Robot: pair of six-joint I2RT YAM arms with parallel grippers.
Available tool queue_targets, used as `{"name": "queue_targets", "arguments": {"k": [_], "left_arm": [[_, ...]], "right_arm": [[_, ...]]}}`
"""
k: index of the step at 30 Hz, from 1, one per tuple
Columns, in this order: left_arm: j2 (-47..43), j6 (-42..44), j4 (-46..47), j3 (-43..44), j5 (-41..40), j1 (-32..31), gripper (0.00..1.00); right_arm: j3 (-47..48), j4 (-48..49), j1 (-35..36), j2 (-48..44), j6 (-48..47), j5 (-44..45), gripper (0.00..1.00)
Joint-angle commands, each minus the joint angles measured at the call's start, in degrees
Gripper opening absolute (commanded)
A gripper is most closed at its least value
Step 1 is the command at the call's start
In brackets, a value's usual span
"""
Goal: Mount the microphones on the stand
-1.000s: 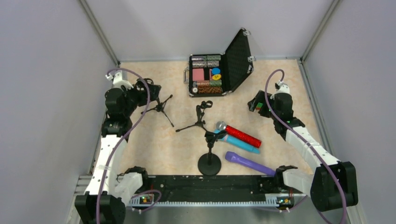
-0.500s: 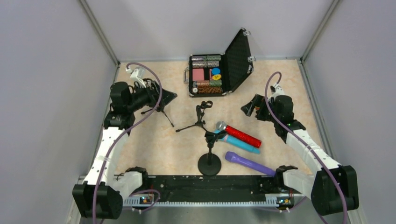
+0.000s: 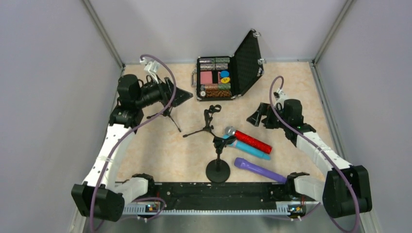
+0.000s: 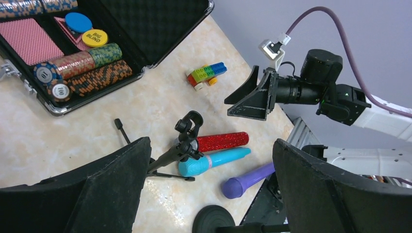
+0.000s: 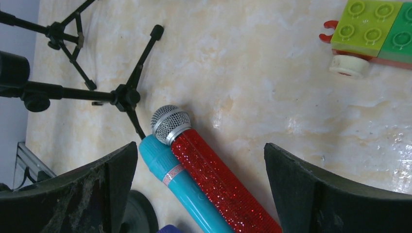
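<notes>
Three microphones lie loose on the table, none clipped in; the round-base stand is bare. Glittery red microphone and light blue microphone touch, ahead of the right gripper, jaws wide. Purple microphone lies nearer its base. Left gripper, wide and empty, is well apart.

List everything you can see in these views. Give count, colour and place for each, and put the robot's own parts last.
red microphone: one, glittery red with a silver head, lying mid-table
blue microphone: one, light blue, against the red one's near side
purple microphone: one, purple, near edge, right of centre
round-base stand: one, black, upright, front centre
middle tripod stand: one, black, mid-table
left tripod stand: one, black, far left
case: one, black, open, far centre
poker chips: several stacks, mixed colours, in the case
cards: two decks, red-patterned, in the case
toy brick car: one, multicoloured, right of the case
table: one, beige
left pincer: one, black, open, by the left tripod
right pincer: one, black, open, right of the microphones
</notes>
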Motion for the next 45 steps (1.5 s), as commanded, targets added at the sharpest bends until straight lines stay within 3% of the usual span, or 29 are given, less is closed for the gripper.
{"name": "queue_targets", "arguments": {"k": [1,9,14,22,32,45], "left_arm": [[3.21,-3.72,5.10,3.58,1.99,-0.14,0.99],[6.66,-8.95,13.85,9.68,0.68,-0.14,0.99],[8.77,-7.27,12.42,13.07,0.01,-0.14,0.99],[11.76,-7.30,11.69,8.10,-1.14,-0.05,0.99],[13.41,-5.84,9.67,8.41,-1.01,0.00,0.99],[12.77,-6.39,9.69,6.64,-2.59,-0.05,0.99]], "right_arm": [[3.95,-2.88,0.09,1.99,-3.67,-3.17,0.99],[3.88,-3.40,0.51,1.88,-4.26,-5.85,0.99],[4.19,-3.62,0.84,1.64,-2.94,-4.58,0.99],[5.22,-7.43,1.74,1.86,-5.48,-3.81,0.99],[4.30,-8.22,3.74,2.19,-7.11,-1.58,0.99],[9.40,-13.66,13.83,5.07,-12.54,7.29,0.99]]}}
